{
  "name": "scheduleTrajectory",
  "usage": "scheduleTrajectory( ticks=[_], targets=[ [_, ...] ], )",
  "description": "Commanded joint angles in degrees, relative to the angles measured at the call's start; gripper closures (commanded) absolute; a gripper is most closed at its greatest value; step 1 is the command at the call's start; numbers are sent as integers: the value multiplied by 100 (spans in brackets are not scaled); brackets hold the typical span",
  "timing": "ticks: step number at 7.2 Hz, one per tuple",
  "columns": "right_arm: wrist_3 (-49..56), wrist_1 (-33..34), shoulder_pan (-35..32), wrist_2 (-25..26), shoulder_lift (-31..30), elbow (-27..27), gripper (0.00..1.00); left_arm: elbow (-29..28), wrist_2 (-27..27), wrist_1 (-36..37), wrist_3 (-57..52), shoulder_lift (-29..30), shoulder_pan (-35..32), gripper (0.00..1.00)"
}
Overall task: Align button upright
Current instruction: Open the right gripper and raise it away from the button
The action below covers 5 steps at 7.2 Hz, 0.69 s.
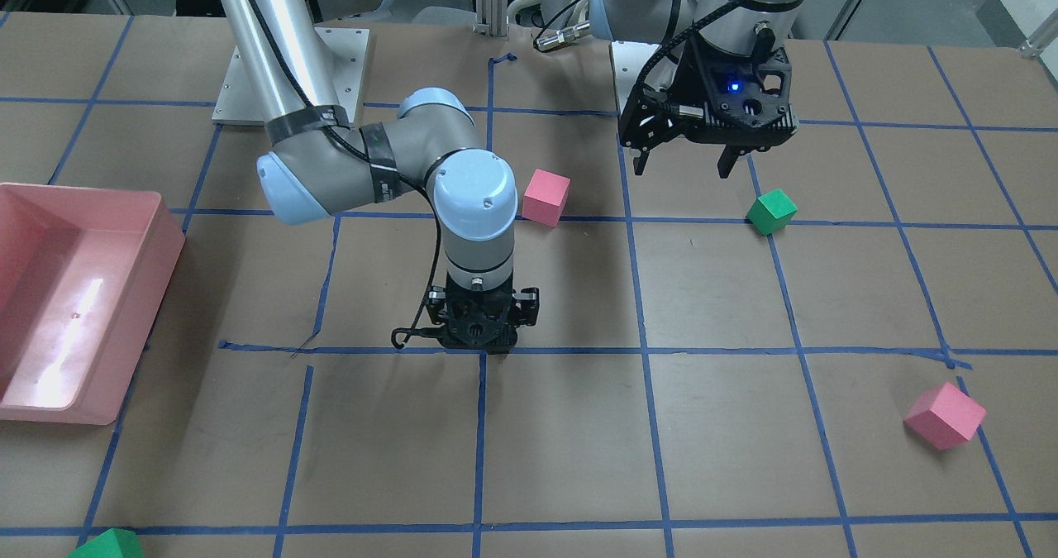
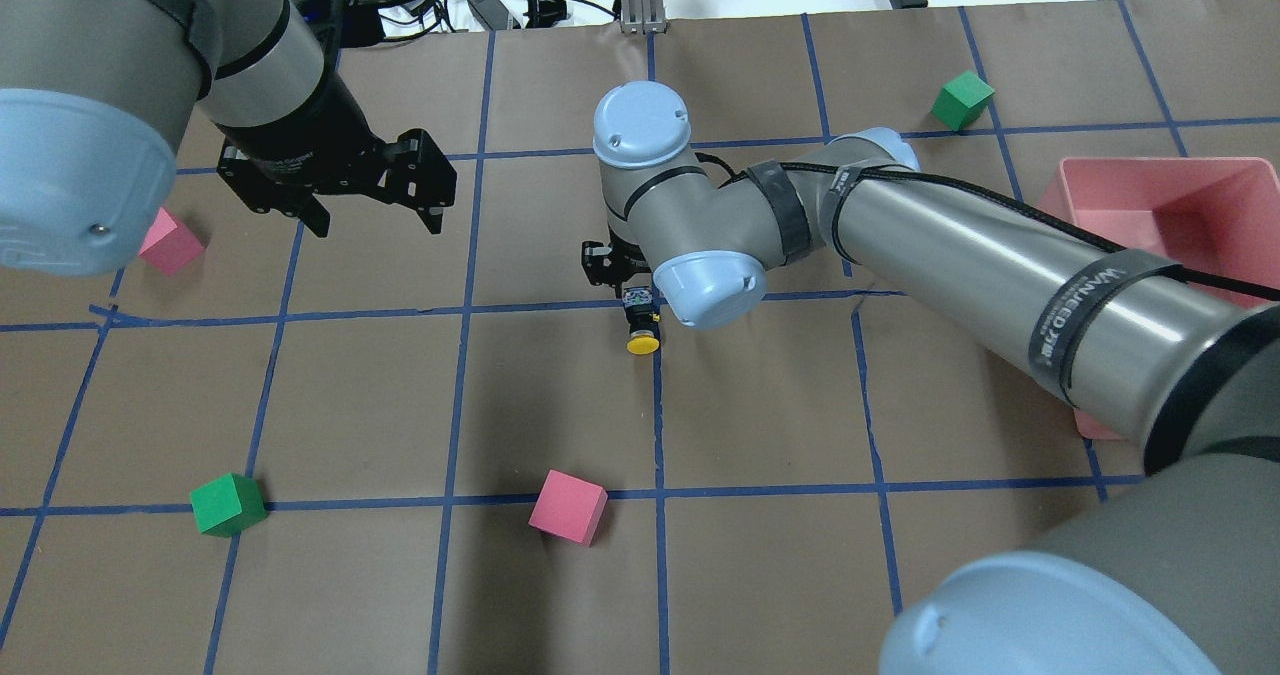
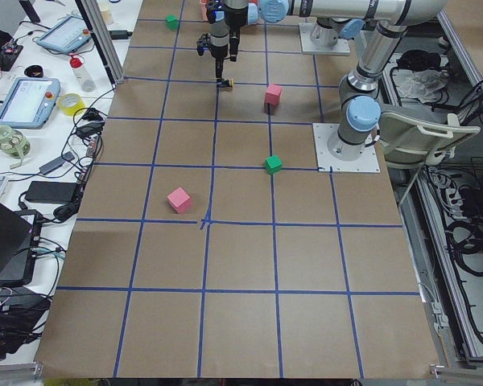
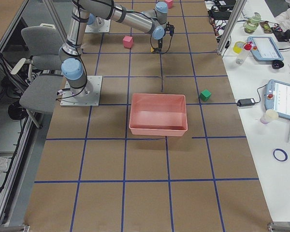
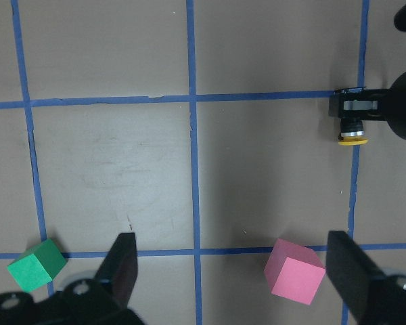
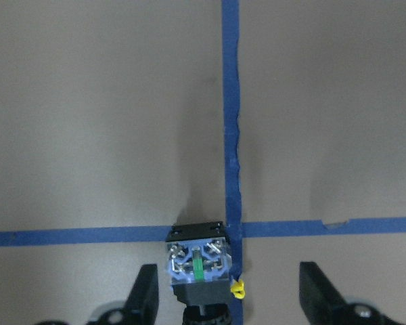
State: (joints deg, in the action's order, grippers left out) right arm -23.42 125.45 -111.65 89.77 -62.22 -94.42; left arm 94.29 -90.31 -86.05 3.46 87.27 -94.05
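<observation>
Right gripper [image 6: 231, 292] spread wide, button [image 6: 197, 267] between

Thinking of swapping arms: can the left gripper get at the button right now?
Probably not cleanly. The right gripper hangs open directly over the button, straddling it, so an approach from above looks blocked. The left gripper is open, well off to one side.

Button [image 2: 641, 330] lying on side at tape crossing near centre of table [image 2: 760, 435], cap end toward robot

Right gripper [image 6: 231, 301] directly over it, fingers spread either side

Left gripper [image 2: 377, 223] above table, left of button, fingers spread

Bin [image 2: 1100, 170] at right edge

Far-right cube [image 2: 963, 99] beyond bin

Far-left cube [image 2: 170, 242] left of left gripper

Near-left cube [image 2: 228, 504] and near-centre cube [image 2: 568, 506] on robot's side of button
</observation>
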Motion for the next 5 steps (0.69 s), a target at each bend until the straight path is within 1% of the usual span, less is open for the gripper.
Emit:
scheduleTrajectory(
  ticks=[1,2,3,4,5],
  targets=[
    [877,-842,797,-13,-743,-24,16,98,-4,-9,-4,1,-8,0],
    [1466,-1613,1307,-47,-1165,72,16,107,4,-9,5,1,-17,0],
    [1854,-2116,1669,-126,-1552,142,14,107,5,-17,23,1,-25,0],
    [1971,-2643,1829,-179,-1860,291,11,125,5,-26,-38,18,-34,0],
    [1972,-3197,1848,-180,-2020,727,7,186,5,-26,-56,10,-34,0]
  ],
)
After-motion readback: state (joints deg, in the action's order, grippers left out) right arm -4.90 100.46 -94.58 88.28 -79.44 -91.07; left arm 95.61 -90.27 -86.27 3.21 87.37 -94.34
